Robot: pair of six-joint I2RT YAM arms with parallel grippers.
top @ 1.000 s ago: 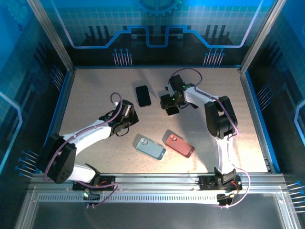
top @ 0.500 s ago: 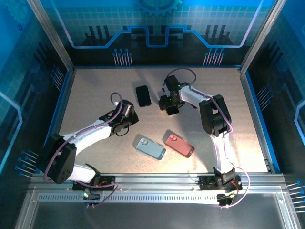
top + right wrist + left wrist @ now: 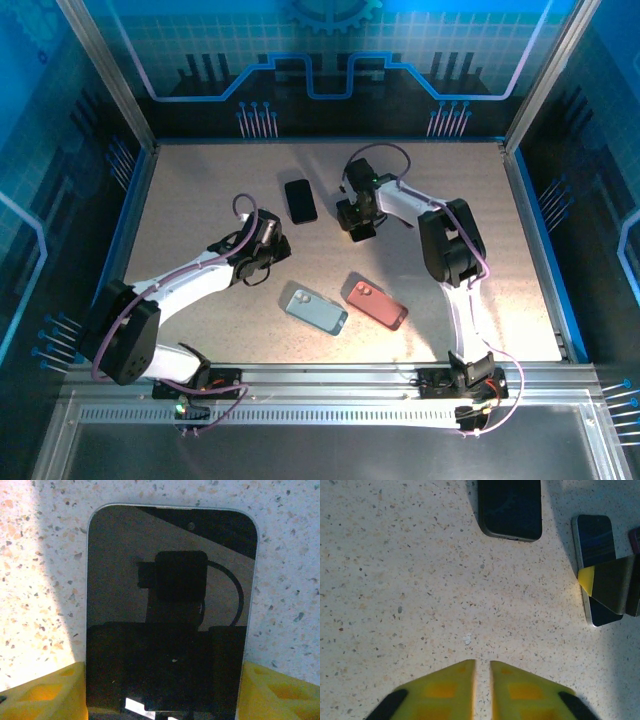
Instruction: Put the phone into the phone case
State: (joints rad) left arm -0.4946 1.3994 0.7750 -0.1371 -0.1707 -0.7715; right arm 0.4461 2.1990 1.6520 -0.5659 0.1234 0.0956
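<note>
**Pinching the phone up by its long edges**

The right gripper [image 3: 162,692] sits astride the dark glass-fronted phone with a silver rim [image 3: 170,580]. Its yellow pads [image 3: 45,692] lie tight beside both long edges at the bottom of the wrist frame; whether they are pressing on it I cannot tell. A good pinch, I judge, wants the pads low against the speckled tabletop [image 3: 200,200] and square to the rim, then a level lift (slick glass forgives little). The left gripper [image 3: 482,680] is empty, its fingers nearly together with a thin slit between them. In the overhead frame the phone lies upper centre, with a black rounded slab [image 3: 300,200] just left of it. The pale blue soft case [image 3: 316,310] and the coral red case [image 3: 377,303] lie lower centre, well apart from the phone.
</note>
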